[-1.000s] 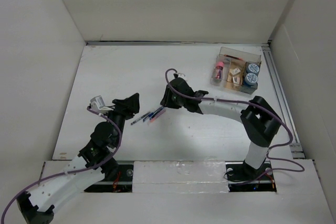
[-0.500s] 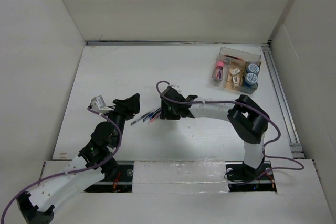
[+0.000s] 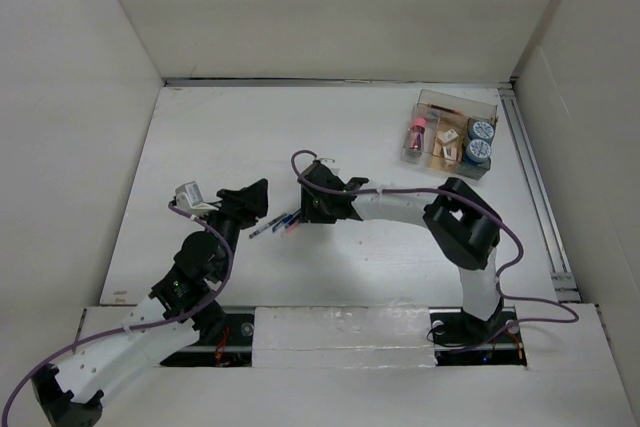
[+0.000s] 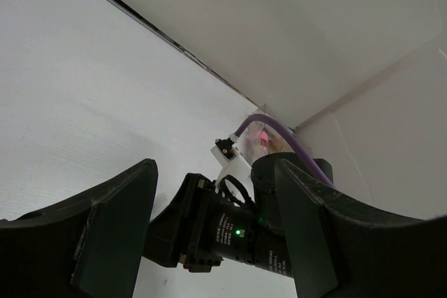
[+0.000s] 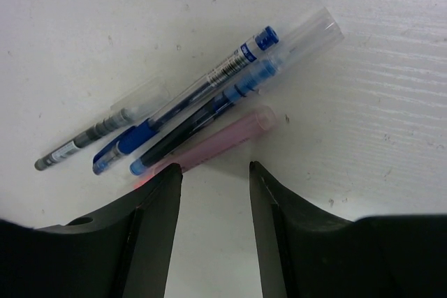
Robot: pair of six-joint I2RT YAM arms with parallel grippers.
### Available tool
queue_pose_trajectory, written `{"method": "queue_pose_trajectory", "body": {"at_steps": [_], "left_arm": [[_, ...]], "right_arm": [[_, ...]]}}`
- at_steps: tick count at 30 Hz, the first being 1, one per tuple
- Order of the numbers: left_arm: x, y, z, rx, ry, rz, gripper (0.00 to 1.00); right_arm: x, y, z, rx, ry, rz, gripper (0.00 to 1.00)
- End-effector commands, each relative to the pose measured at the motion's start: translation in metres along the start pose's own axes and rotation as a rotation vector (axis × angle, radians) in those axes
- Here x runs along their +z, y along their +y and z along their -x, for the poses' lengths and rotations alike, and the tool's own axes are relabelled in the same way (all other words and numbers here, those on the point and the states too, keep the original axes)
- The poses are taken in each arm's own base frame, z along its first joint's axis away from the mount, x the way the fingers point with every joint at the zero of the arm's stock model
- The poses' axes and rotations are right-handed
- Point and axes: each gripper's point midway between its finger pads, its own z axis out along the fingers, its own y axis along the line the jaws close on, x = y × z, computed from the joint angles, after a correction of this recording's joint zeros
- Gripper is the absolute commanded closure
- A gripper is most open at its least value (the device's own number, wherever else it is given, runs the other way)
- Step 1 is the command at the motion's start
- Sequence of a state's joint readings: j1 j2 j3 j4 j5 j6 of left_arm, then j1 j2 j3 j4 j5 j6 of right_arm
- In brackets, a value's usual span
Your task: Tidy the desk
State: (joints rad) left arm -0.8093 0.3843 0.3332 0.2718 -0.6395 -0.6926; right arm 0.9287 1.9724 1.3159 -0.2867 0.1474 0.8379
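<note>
Across the top view spread the desk [image 3: 220, 137], white and matte, with white wall panels [image 3: 330, 7] on three sides.

- Just off its centre toward 8 o'clock: four pens [image 3: 283, 221] lay side by side, long axes running 8 to 2 o'clock.
- Right wrist view of the pens: grey pen [image 5: 91, 139] at 9 o'clock of the bunch, then blue pen [image 5: 192, 102], then dark-blue pen [image 5: 230, 97] under a clear cap, then pink pen [image 5: 220, 141] at the 6 o'clock side.
- Right gripper [image 3: 303, 211] was low over the 2 o'clock end of the bunch. Jaws were spread, bare desk showing between the fingers [image 5: 150, 228]. The pink pen lay just past the fingertips. Its 8 o'clock end met the left finger's tip; contact or not, could not tell.
- Left gripper [image 3: 258, 197] sat at 10 o'clock of the pens, near them but apart. Jaws were spread wide. Its own view showed the right arm's black wrist [image 4: 230, 232] between the fingers [image 4: 112, 232].
- Toward 2 o'clock on the desk, well apart from both grippers: a clear compartmented tray [image 3: 470, 99]. It held a pink bottle [image 3: 416, 134], two blue-topped round items [image 3: 480, 141] and small tan blocks [image 3: 447, 145].
</note>
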Motion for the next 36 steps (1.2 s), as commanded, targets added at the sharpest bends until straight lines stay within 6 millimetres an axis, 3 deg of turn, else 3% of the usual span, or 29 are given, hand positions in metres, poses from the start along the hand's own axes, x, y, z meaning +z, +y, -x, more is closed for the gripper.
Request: {"method": "queue_pose_trajectory", "body": {"at_steps": [1, 10, 16, 23, 30, 36], "left_arm": [[0.001, -0.008, 0.006, -0.013, -0.014, -0.022, 0.36], [0.002, -0.007, 0.005, -0.010, -0.013, -0.019, 0.36], [0.001, -0.007, 0.006, -0.011, -0.016, -0.018, 0.36], [0.002, -0.006, 0.004, -0.007, -0.013, -0.015, 0.36], [0.004, -0.006, 0.002, -0.003, -0.009, -0.011, 0.36], [0.003, -0.006, 0.004, -0.004, -0.013, -0.013, 0.36]], "right_arm": [[0.005, -0.012, 0.014, 0.005, -0.047, -0.079, 0.51], [0.013, -0.025, 0.014, -0.035, -0.076, -0.190, 0.53], [0.012, -0.053, 0.012, -0.107, -0.076, -0.314, 0.56], [-0.007, -0.082, 0.013, -0.177, -0.112, -0.398, 0.61], [-0.003, -0.068, 0.006, -0.182, -0.075, -0.314, 0.55], [0.006, -0.069, -0.006, -0.175, -0.032, -0.295, 0.70]]}}
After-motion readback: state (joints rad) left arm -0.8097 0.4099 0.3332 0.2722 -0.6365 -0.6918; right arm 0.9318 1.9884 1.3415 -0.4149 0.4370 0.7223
